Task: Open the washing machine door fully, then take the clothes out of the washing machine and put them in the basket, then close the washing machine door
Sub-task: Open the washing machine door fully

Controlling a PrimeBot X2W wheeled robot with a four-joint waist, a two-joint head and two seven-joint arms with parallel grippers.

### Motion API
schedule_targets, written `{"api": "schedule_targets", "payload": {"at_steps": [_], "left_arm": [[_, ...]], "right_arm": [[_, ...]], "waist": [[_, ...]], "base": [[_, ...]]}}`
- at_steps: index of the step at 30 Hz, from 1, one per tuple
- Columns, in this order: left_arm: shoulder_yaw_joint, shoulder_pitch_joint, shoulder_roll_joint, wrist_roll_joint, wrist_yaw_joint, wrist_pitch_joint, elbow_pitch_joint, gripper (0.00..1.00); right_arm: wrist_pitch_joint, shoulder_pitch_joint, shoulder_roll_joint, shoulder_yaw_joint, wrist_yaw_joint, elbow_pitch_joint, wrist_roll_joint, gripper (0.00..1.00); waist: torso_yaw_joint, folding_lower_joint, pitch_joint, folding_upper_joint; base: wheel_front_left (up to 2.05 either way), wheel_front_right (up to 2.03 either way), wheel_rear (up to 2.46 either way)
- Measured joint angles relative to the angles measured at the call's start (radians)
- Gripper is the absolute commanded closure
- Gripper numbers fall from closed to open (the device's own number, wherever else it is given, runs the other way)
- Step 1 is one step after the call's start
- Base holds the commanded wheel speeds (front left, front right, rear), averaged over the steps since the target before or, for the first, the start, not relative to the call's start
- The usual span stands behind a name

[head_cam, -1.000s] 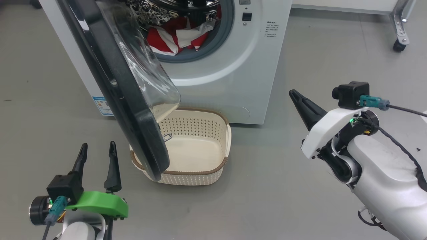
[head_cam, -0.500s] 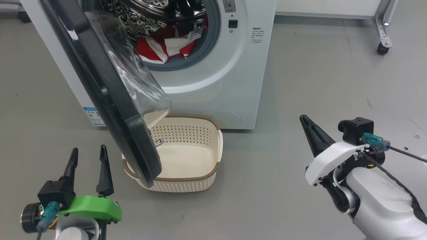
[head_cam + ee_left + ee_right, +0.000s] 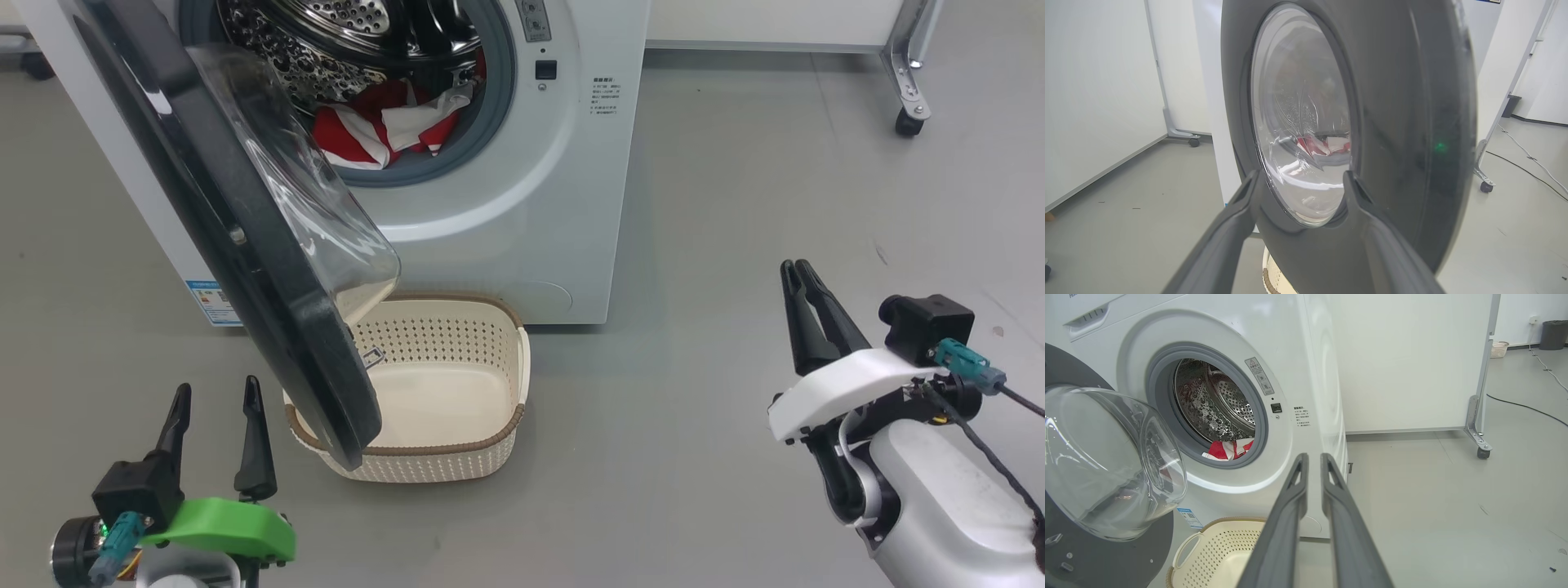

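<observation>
The white washing machine point(image 3: 522, 212) stands at the top of the head view. Its black-rimmed washing machine door point(image 3: 245, 269) hangs swung out to the left, glass bowl facing the drum. Red and white clothes point(image 3: 367, 135) lie in the drum's lower front. The cream basket point(image 3: 498, 425) sits on the floor under the door's lower edge, with nothing in it. My left gripper point(image 3: 216, 394) is open, low at the left, close to the door's outer face point(image 3: 1404, 122). Off to the right, over bare floor, my right gripper point(image 3: 794, 265) shows a narrow gap between its fingers point(image 3: 1298, 486) and holds nothing.
A metal frame leg on a caster point(image 3: 906, 122) stands at the back right beside a white panel. A cable point(image 3: 1527, 406) runs over the grey floor far right. Open floor lies between my right arm and the machine point(image 3: 1306, 355).
The head camera has shifted, so the machine sits further left and lower. My right gripper has drawn back lower in view, turned its fingers upward and parted them a little. The left gripper stays open.
</observation>
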Motion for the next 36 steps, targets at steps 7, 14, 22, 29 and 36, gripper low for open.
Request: {"api": "schedule_targets", "payload": {"at_steps": [7, 14, 22, 29, 36], "left_arm": [[0.001, 0.013, -0.001, 0.005, -0.007, 0.000, 0.000, 0.00], [0.005, 0.014, -0.001, 0.005, -0.009, 0.000, -0.001, 0.00], [0.007, 0.014, -0.001, 0.005, -0.016, 0.000, -0.001, 0.00], [0.008, 0.014, -0.002, 0.005, -0.018, 0.000, 0.002, 0.00], [0.008, 0.014, -0.002, 0.005, -0.027, 0.000, 0.007, 0.00]], "right_arm": [[0.000, 0.083, 0.026, -0.031, 0.000, -0.041, -0.063, 0.00], [0.000, 0.137, 0.036, -0.044, 0.000, -0.072, -0.120, 0.00], [0.000, 0.166, 0.046, -0.075, 0.002, -0.095, -0.165, 0.00], [0.000, 0.187, 0.063, -0.098, 0.011, -0.109, -0.193, 0.00], [0.000, 0.195, 0.069, -0.120, 0.015, -0.121, -0.224, 0.00]], "waist": [[-0.007, 0.0000, -0.002, 0.0000], [-0.012, 0.0000, 0.005, 0.0000], [-0.013, 0.0000, 0.014, 0.0000], [-0.014, 0.0000, 0.021, 0.0000], [-0.016, 0.0000, 0.026, 0.0000]], "base": [[0.00, 0.00, 0.00], [0.00, 0.00, 0.00], [0.00, 0.00, 0.00], [0.00, 0.00, 0.00], [0.00, 0.00, 0.00]]}}
